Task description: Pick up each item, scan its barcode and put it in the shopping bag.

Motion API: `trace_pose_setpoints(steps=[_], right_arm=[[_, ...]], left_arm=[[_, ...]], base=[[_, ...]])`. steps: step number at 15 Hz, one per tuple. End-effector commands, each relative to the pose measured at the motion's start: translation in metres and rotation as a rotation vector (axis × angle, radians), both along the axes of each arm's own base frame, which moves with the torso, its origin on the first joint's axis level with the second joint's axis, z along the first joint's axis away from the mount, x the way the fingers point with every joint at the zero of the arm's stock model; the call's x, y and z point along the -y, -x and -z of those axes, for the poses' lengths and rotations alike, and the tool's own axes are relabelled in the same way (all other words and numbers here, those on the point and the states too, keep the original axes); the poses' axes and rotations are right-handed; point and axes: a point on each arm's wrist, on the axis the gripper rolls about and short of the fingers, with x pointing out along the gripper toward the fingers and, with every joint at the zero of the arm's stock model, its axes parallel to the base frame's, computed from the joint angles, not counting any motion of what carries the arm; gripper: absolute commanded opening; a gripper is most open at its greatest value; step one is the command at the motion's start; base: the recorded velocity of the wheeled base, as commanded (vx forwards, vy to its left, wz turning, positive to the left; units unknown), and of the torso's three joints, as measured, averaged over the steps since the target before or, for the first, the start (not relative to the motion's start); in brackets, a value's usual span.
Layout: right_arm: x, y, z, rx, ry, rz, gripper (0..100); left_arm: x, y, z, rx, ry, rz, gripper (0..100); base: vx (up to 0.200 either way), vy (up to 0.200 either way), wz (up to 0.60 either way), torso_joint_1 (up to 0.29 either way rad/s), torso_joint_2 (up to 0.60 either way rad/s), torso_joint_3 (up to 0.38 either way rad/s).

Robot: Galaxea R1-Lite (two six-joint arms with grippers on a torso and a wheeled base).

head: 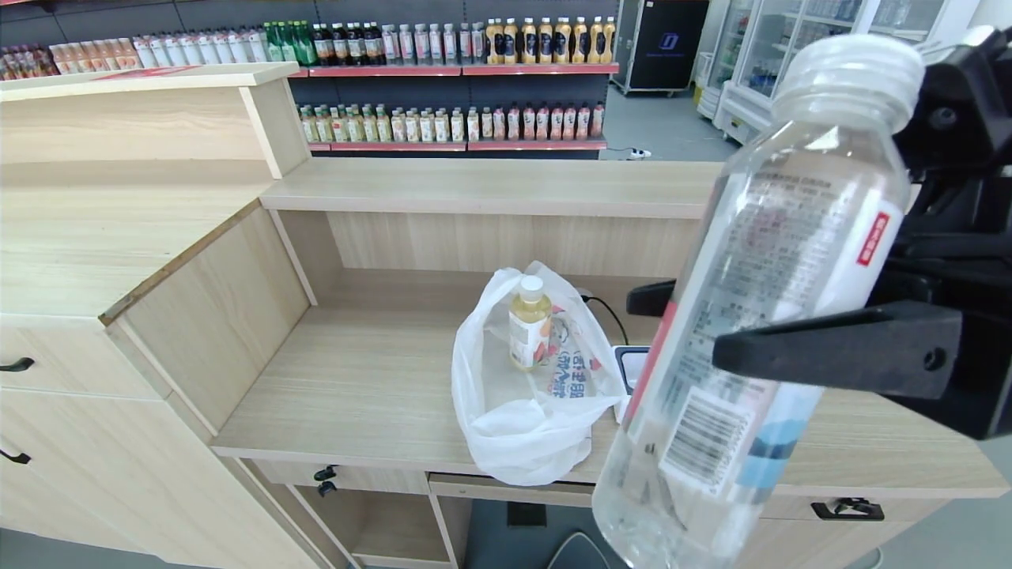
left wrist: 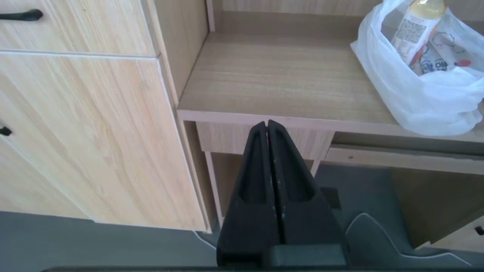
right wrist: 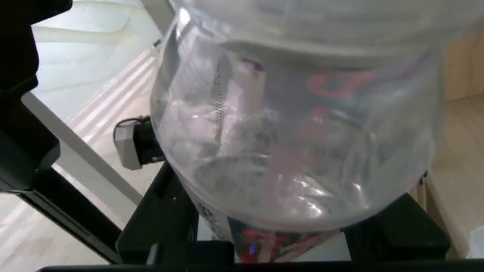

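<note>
The right gripper (head: 686, 325) holds a clear plastic bottle (head: 791, 237) high above the desk (head: 356, 371), tilted with its cap up. Its black fingers (head: 830, 348) clamp the middle of the body from both sides. The bottle is probably stiff enough to hold but would dent if squeezed hard, and the glossy label wrap is likely slippery, so a mid-body grip seems right. I cannot tell how full it is, so its weight is uncertain. The barcode (head: 704, 438) sits low on the label, below the fingers and uncovered.

The left gripper (left wrist: 267, 132) hangs low in front of the desk, fingers pressed together and empty.

On the smooth wooden desk an open white shopping bag (head: 522, 427) is soft and floppy. It holds an upright yellow drink bottle (head: 529, 324). A small white scanner (head: 632, 367) lies just beside the bag. Behind the desk are shelves of drinks (head: 458, 71) and glass-door fridges (head: 791, 47).
</note>
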Motion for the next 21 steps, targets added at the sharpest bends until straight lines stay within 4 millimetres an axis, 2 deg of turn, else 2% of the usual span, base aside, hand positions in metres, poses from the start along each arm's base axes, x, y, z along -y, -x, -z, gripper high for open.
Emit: trace_pose_setpoints(steps=[1,3,5,6,7,9,10,11,12,14,17,20,21], right_arm=[[0.015,-0.007,-0.007,0.099,-0.022,0.079,0],[0.048,-0.017,0.007,0.223,0.021,0.24,0],[0.078,-0.024,0.02,0.326,0.148,0.419,0],[0.089,-0.024,0.021,0.361,0.209,0.486,0],[0.112,-0.018,0.023,0.407,0.281,0.593,0],[0.134,-0.009,0.037,0.373,0.321,0.719,0],[0.149,-0.01,0.044,0.319,0.376,0.844,0],[0.159,-0.009,0.05,0.243,0.432,0.947,0],[0.174,-0.008,0.054,0.093,0.501,1.112,0],[0.187,-0.011,0.053,-0.032,0.59,1.328,0],[0.192,-0.016,0.056,-0.052,0.669,1.44,0],[0.201,-0.019,0.058,-0.042,0.956,1.739,0],[0.202,-0.021,0.056,-0.041,0.982,1.766,0]], left_arm=[[0.0,0.0,0.0,0.0,-0.001,-0.001,0],[0.0,0.0,0.0,0.0,-0.001,-0.001,0],[0.0,0.0,0.0,0.0,-0.001,-0.001,0],[0.0,0.0,0.0,0.0,-0.001,-0.001,0],[0.0,0.0,0.0,0.0,0.001,-0.001,0],[0.0,0.0,0.0,0.0,-0.001,-0.001,0],[0.0,0.0,0.0,0.0,-0.001,-0.001,0],[0.0,0.0,0.0,0.0,-0.001,-0.001,0],[0.0,0.0,0.0,0.0,-0.001,-0.001,0],[0.0,0.0,0.0,0.0,-0.001,-0.001,0],[0.0,0.0,0.0,0.0,0.001,0.001,0],[0.0,0.0,0.0,0.0,0.001,-0.001,0],[0.0,0.0,0.0,0.0,0.001,-0.001,0]], base=[[0.0,0.0,0.0,0.0,0.0,0.0],[0.0,0.0,0.0,0.0,0.0,0.0],[0.0,0.0,0.0,0.0,0.0,0.0],[0.0,0.0,0.0,0.0,0.0,0.0],[0.0,0.0,0.0,0.0,0.0,0.0],[0.0,0.0,0.0,0.0,0.0,0.0],[0.0,0.0,0.0,0.0,0.0,0.0],[0.0,0.0,0.0,0.0,0.0,0.0],[0.0,0.0,0.0,0.0,0.0,0.0],[0.0,0.0,0.0,0.0,0.0,0.0],[0.0,0.0,0.0,0.0,0.0,0.0],[0.0,0.0,0.0,0.0,0.0,0.0],[0.0,0.0,0.0,0.0,0.0,0.0]])
